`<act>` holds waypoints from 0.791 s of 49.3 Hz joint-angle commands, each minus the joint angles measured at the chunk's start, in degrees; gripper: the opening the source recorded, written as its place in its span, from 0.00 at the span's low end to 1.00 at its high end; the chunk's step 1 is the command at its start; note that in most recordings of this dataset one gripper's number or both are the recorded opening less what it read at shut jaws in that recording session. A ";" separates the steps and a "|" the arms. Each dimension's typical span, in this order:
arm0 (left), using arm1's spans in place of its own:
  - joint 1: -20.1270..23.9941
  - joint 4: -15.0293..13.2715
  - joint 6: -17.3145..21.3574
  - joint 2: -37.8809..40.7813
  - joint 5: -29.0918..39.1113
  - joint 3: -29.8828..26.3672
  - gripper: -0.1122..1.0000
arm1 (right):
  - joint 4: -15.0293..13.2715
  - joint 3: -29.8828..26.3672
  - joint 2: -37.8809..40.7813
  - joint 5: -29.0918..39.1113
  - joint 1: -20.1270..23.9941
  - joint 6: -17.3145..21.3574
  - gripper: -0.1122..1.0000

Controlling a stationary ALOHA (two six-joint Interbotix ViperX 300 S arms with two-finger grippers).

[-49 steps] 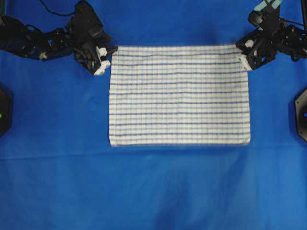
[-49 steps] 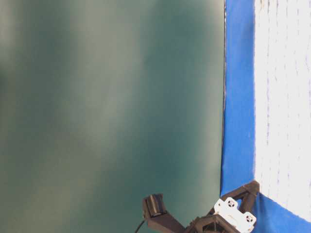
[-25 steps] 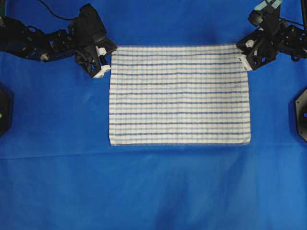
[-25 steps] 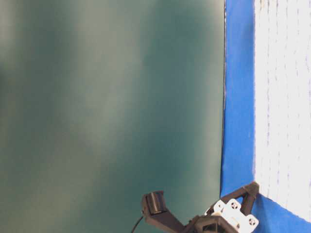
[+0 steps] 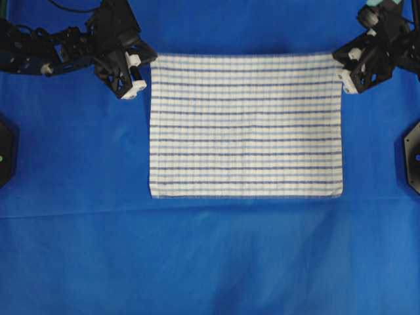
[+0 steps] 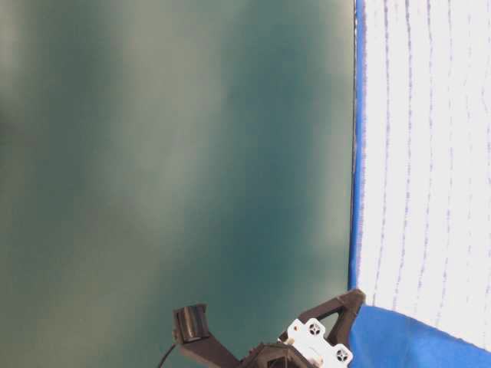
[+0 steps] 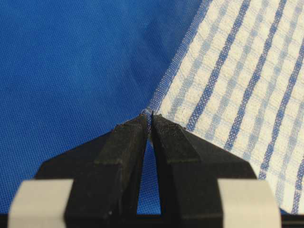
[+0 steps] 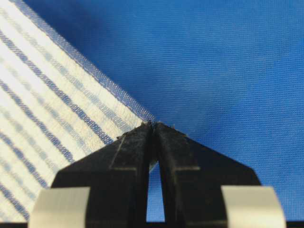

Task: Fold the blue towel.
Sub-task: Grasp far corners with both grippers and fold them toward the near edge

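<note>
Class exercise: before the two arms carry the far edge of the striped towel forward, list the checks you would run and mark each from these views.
1. Left gripper jaws shut on a towel corner: ok.
2. Right gripper jaws shut on the other far corner: ok.
3. Far edge taut and level between them: ok.
4. Near edge flat on the table covering: ok.
5. How deep each pinch reaches: cannot tell.

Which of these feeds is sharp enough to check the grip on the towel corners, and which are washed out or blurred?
Left wrist view: sharp weave, left gripper pinching the blue towel corner. Right wrist view: right gripper crisp, towel stripes soften toward the left edge. Table-level view: towel overexposed, backdrop a blurry green. Overhead view: even light, slightly soft.
</note>
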 commanded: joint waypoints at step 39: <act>-22.15 -0.26 -6.50 -7.65 6.50 4.22 0.14 | 4.66 5.36 -13.80 10.90 30.67 14.50 0.15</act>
